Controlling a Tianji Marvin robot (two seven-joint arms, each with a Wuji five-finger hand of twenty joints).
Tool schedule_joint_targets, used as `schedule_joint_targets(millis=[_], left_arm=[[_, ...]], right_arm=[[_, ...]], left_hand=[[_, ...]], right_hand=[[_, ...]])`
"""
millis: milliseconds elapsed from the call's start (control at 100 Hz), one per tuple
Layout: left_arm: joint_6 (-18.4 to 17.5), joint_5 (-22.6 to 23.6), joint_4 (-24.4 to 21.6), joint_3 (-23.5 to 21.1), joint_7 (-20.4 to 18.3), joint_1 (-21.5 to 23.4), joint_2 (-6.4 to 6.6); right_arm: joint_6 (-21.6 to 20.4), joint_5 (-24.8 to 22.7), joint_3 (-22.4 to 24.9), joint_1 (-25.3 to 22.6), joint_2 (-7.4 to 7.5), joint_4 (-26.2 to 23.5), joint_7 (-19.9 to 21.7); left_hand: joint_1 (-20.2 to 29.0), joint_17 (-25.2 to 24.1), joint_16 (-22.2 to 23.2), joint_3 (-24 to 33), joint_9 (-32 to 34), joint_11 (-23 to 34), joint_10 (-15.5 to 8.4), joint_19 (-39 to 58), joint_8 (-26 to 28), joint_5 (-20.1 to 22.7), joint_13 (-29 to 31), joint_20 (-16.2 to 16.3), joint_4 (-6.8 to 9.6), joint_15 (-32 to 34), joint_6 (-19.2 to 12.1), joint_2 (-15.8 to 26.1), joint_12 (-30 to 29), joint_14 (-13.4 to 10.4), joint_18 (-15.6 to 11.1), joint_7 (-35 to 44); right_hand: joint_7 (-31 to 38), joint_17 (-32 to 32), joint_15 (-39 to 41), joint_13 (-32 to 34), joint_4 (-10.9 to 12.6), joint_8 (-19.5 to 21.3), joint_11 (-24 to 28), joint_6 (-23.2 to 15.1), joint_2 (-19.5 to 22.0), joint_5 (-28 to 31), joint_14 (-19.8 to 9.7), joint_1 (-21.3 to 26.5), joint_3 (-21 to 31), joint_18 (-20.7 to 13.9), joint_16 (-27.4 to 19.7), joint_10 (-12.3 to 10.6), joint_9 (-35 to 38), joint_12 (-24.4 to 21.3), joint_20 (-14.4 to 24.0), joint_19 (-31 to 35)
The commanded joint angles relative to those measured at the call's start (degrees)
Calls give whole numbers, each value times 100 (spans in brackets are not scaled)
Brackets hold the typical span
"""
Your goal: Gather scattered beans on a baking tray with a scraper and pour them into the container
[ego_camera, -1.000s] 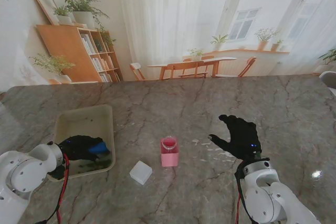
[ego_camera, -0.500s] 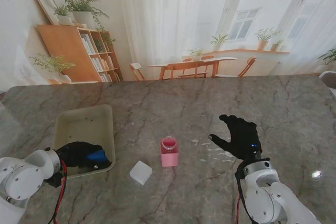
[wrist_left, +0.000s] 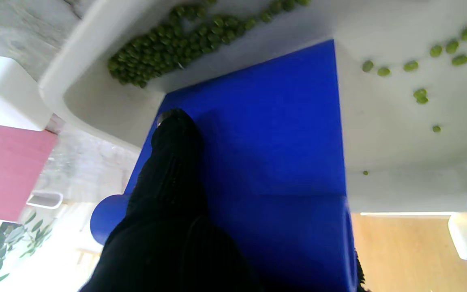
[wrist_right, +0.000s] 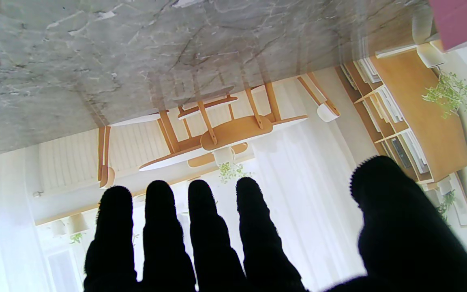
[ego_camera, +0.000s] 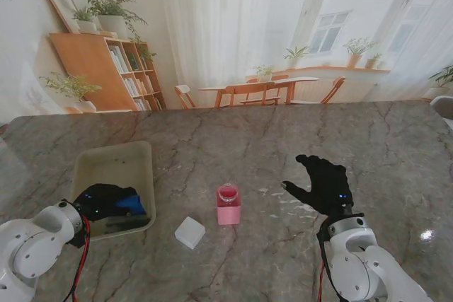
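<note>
At lower left of the stand view, the left hand [ego_camera: 106,199] grips the blue scraper [wrist_left: 258,142] inside the baking tray [ego_camera: 88,167], blade down to herd beans [wrist_left: 168,40] into a corner. The right hand [ego_camera: 324,183] hovers spread above the worktop [ego_camera: 283,139], empty; the pink container [ego_camera: 228,205] waits mid-frame.

Grey marble table [ego_camera: 233,139] with dark veins; cream baking tray [ego_camera: 113,164] – green beans [wrist_left: 168,40] in it; blue scraper [wrist_left: 274,142]; pink container [ego_camera: 228,206]; white block [ego_camera: 190,232]; both hands [ego_camera: 324,183] black – gloved
</note>
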Motion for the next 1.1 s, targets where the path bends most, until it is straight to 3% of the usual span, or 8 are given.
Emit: schedule_joint_targets(millis=[0,430,1090], left_arm=[[-6,38,56,3,79,-104,-21],[-281,444,332,-34,399,-890,2],[-442,1038,2038,455,1033,-2092,167]], right_arm=[[2,3,-2,-13,-7,-20,87],[4,-1,-5,-5,-5,-21,102],[-61,-30,-171,160,37,72,306]], left_hand=[[523,-67,51,361,-44,108,-181,-38,57,-19,-45,76,344,114,-45,431,33,-132,-182,183],[523,-117,11,304,-299,203,-244,-132,49,-290,-194,-30,355,86,-53,634,-46,-253,-303,240],[523,-456,-3,375,-885,409,-244,-213,38,-871,-659,-192,364,167,65,942,-51,-339,-442,444]], right_hand=[[0,-22,35,72,173,53,33,-48,160,-22,-22,37,-80,81,54,-74,-3,99,-38,71],[-2,-26,37,68,174,53,32,-43,166,-26,-19,41,-80,81,54,-82,-9,100,-37,71],[-5,-29,39,65,174,54,32,-47,172,-34,-16,38,-84,76,53,-77,-10,100,-38,70]])
